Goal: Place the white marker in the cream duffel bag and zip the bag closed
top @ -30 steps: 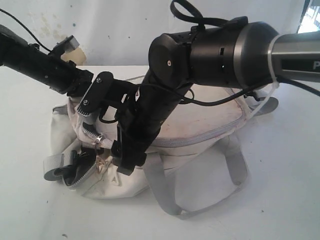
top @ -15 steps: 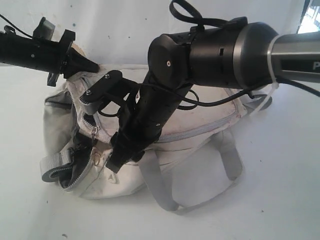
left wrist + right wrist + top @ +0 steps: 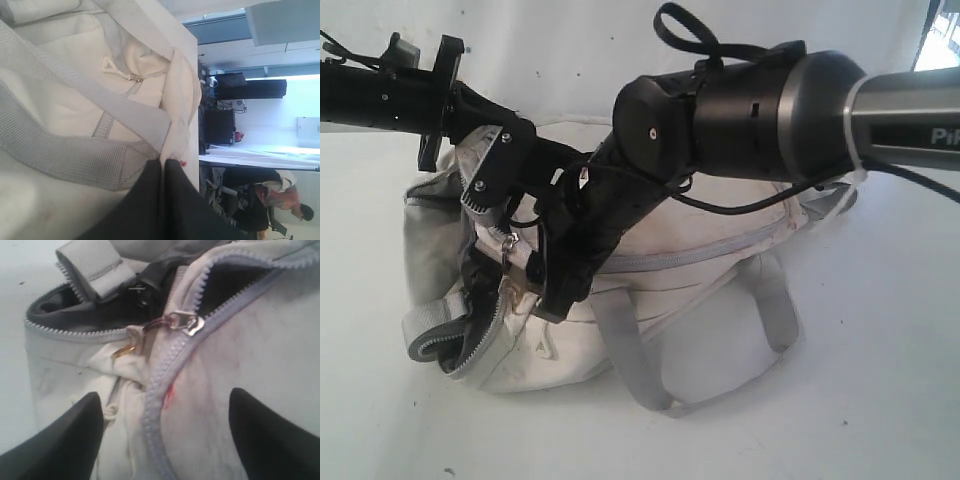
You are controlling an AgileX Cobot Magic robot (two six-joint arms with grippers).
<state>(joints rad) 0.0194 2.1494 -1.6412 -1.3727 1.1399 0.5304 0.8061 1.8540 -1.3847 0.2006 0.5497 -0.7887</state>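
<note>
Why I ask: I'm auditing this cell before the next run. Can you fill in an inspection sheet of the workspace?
Surface: white tabletop, a few dark specks.
Job's things: cream duffel bag lying on the tabletop, zipper open at one end, zipper pull at the gap; white marker not seen.
Clutter: nothing seen.
Grippers: left gripper shut on bag fabric; right gripper open, fingers either side of the zipper.
Cables: black cable looped above the right arm.
Surroundings: white wall behind; seated person in the room beyond.
</note>
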